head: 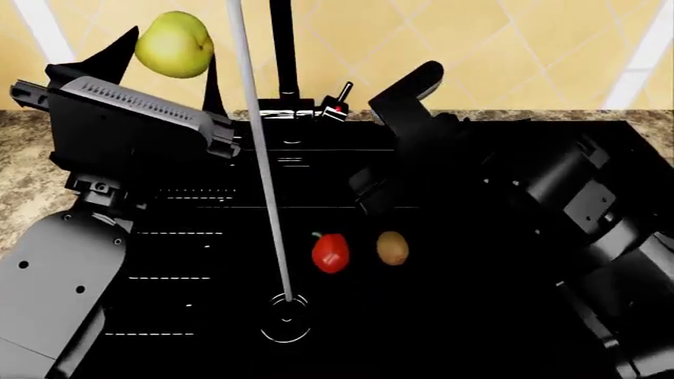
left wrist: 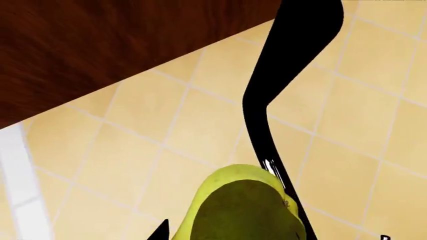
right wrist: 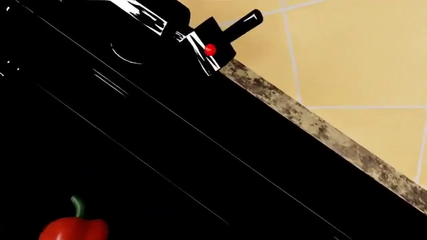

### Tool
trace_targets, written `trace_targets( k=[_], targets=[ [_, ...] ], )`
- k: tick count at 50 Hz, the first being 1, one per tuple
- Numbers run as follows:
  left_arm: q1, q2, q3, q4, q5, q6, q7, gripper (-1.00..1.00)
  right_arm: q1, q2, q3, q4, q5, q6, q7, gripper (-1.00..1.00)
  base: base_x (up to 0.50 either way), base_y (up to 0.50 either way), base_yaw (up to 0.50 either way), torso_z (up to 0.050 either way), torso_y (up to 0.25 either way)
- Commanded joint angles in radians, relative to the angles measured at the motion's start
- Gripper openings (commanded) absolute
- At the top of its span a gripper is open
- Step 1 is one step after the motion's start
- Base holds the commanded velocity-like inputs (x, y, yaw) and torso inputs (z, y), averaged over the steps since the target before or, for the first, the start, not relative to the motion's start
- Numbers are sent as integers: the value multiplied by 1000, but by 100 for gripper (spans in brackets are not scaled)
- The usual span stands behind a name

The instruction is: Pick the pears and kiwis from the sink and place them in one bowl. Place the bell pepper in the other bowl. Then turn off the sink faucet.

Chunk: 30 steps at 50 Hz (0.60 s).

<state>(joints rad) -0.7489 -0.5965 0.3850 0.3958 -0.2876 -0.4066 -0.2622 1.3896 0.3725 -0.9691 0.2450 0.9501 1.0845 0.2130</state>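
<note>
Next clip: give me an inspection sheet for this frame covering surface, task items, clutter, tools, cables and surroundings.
Surface: black sink set in a speckled stone counter; a thin stream of water falls to the drain.
Job's things: pear lifted above the counter in the left tool; bell pepper and one kiwi lie side by side in the basin; faucet upright, its red-tipped lever beside it. No bowls in view.
Clutter: nothing seen.
Grippers: left tool shut on the pear; right tool over the basin, fingers not clearly shown.
Cables: nothing seen.
Surroundings: tan tiled wall; dark wood panel in the left wrist view.
</note>
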Motion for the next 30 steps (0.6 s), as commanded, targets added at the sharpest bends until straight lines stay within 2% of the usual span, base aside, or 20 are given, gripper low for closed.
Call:
trace_targets(
  k=[1,15,30],
  targets=[
    [121,25,-25,14,-16,0,-28,-100,27,-88,-65,189,-68,-46,-70,100,0,0,0,0,0],
    [116,21,-28,21,-31,-11,-23,-100,10,-211,-195,452,-168,-109,-193,100,0,0,0,0,-8],
    [129,24,-26,12,-32,2,-25,-100,5,-262,-244,547,-178,-85,-265,100,0,0,0,0,-7]
  ],
)
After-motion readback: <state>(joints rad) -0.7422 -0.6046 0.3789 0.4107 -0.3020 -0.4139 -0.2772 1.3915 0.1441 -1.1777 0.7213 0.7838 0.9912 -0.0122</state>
